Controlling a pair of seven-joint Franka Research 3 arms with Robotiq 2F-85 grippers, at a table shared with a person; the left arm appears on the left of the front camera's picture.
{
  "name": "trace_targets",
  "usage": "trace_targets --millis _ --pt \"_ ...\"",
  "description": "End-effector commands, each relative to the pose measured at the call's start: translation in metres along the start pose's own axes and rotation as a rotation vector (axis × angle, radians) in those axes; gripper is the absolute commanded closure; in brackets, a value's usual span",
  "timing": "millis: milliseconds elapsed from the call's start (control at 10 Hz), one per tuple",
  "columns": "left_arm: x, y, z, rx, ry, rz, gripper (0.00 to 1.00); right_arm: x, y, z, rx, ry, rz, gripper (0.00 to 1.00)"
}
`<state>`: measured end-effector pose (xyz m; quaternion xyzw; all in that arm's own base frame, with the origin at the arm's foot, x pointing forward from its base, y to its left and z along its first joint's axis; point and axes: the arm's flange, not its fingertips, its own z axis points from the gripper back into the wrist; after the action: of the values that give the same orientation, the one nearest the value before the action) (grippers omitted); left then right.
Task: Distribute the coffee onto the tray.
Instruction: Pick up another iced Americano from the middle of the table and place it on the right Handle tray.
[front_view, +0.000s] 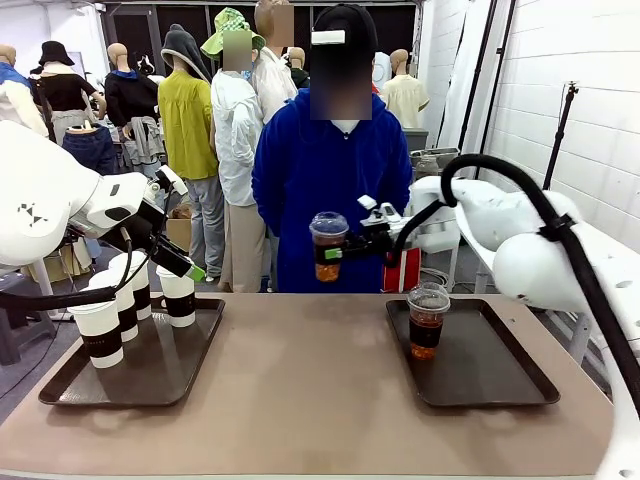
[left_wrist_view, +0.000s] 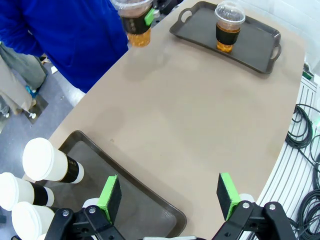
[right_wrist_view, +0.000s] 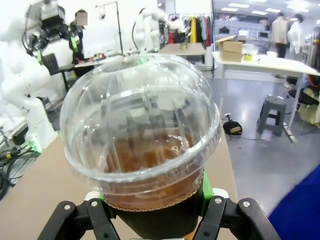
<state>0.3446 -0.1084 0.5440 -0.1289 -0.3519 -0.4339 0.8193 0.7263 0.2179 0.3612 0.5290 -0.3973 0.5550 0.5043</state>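
A: Where was the iced coffee cup (front_view: 328, 245)?
B: Clamped upright in the right tool (front_view: 340, 250), raised over the table's (front_view: 300, 380) far edge.
A: The left tool (left_wrist_view: 170, 197)?
B: Spread wide, holding nothing, above the left tray's (left_wrist_view: 150, 200) rim.

At your 2 o'clock you see a white brick wall (front_view: 590, 70). The tabletop (front_view: 310, 390) is plain brown. Behind it the floor (right_wrist_view: 270, 160) is grey, with a grey stool (right_wrist_view: 274, 114) and a white table (right_wrist_view: 260, 62) carrying a cardboard box (right_wrist_view: 231, 46).
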Motion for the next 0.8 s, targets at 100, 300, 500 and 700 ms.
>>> trace_targets --millis 100,300,500,700 --pt "-0.001 0.001 0.0 -0.003 -0.003 0.002 0.0 -0.012 0.061 0.064 -0.102 -0.051 -0.007 0.3" --pt "-0.001 0.001 0.0 -0.003 -0.003 0.002 0.0 -0.023 0.083 0.109 -0.189 -0.06 -0.009 0.3" --pt "-0.001 0.001 0.0 -0.003 -0.003 0.002 0.0 -0.035 0.1 0.137 -0.249 -0.045 -0.036 0.3" --pt "-0.001 0.001 0.0 -0.003 -0.003 0.002 0.0 -0.051 0.107 0.152 -0.29 -0.055 -0.066 0.3"
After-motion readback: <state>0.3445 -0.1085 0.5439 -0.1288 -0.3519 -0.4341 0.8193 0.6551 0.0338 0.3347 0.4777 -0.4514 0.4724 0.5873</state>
